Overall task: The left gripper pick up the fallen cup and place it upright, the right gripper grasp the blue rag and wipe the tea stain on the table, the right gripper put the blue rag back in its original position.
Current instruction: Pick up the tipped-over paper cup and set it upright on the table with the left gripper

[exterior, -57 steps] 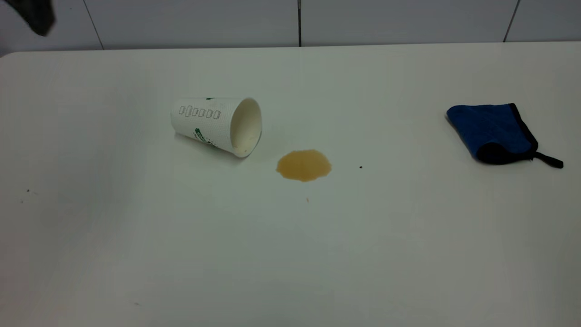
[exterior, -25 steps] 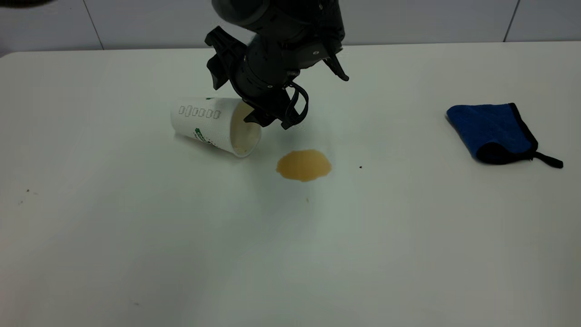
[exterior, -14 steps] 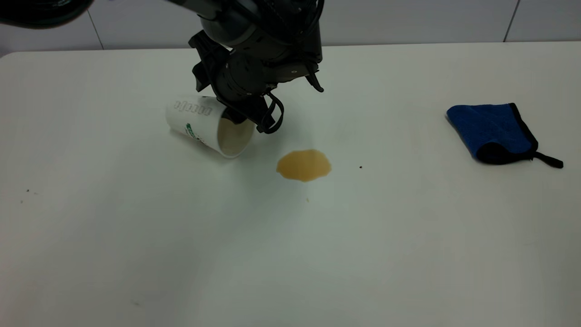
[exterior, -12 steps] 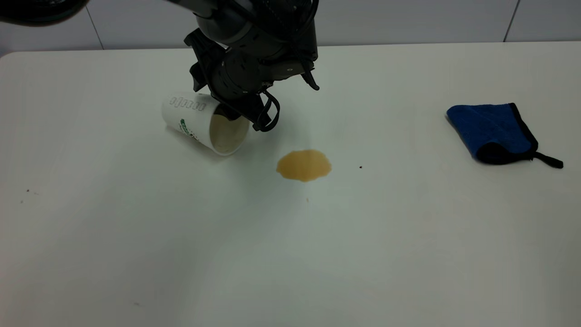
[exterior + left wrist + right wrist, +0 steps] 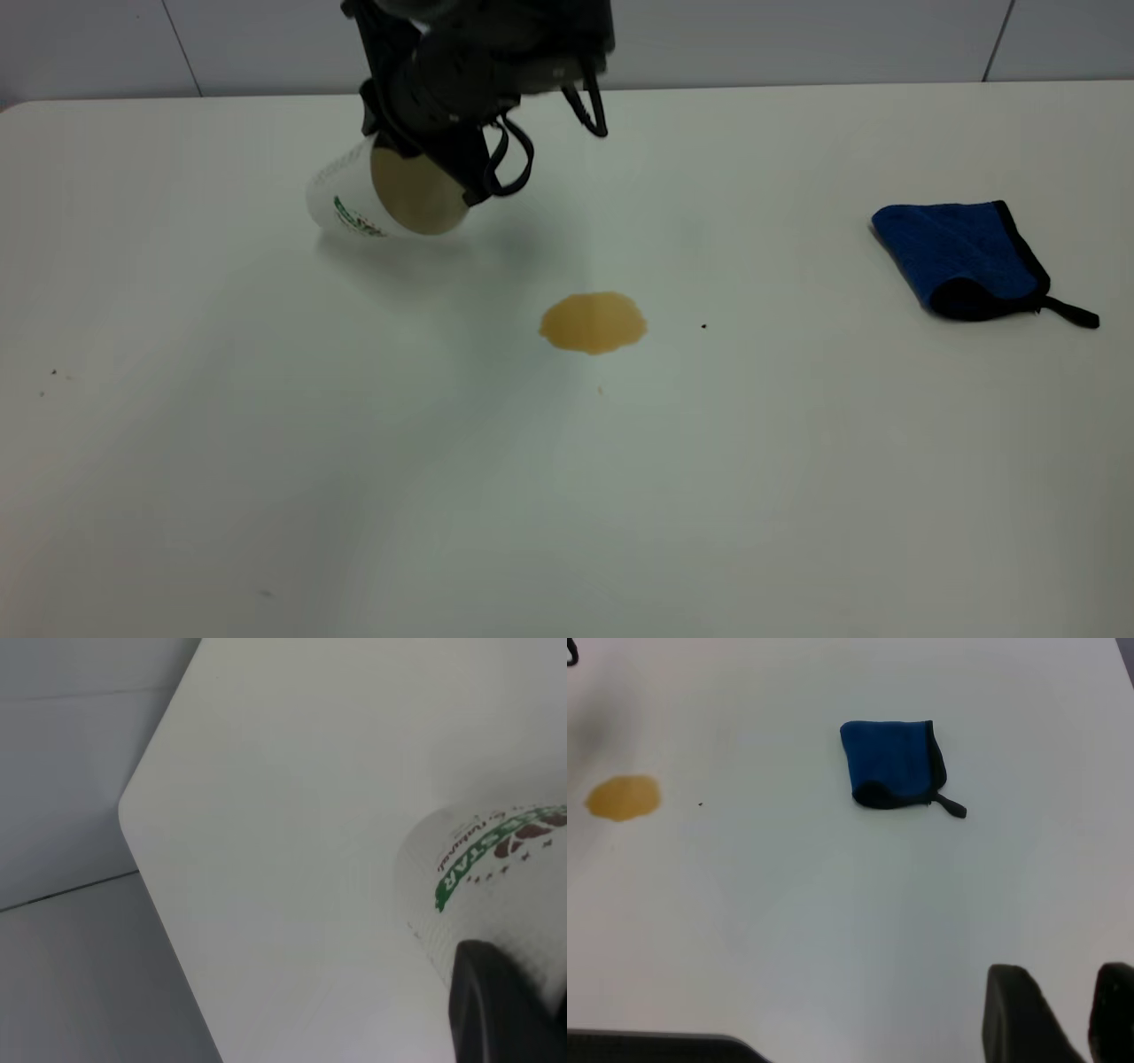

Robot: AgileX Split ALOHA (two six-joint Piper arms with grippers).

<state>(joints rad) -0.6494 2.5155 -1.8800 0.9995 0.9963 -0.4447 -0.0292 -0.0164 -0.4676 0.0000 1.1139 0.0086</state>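
Note:
My left gripper (image 5: 447, 168) is shut on the rim of the cup (image 5: 350, 199) and holds it just above the table (image 5: 567, 496) at the back left. The cup is tilted, with its cream inside facing the exterior camera. In the left wrist view the cup's green logo (image 5: 496, 859) sits beside one black finger (image 5: 496, 1010). The tea stain (image 5: 592, 322) lies right of the cup, near the middle. The blue rag (image 5: 957, 252) lies folded at the right. The right wrist view shows the rag (image 5: 890, 757), the stain (image 5: 623, 797) and my right gripper (image 5: 1085, 1019), part open and well back from the rag.
A tiny dark speck (image 5: 703, 326) lies right of the stain. The table's back edge (image 5: 128, 811) is close behind the cup. A grey tiled wall (image 5: 797, 35) runs along the far edge.
My left gripper came in from the back left, closed on the fallen cup's rim, then lifted it up and back off the table. Rag and stain have not moved.

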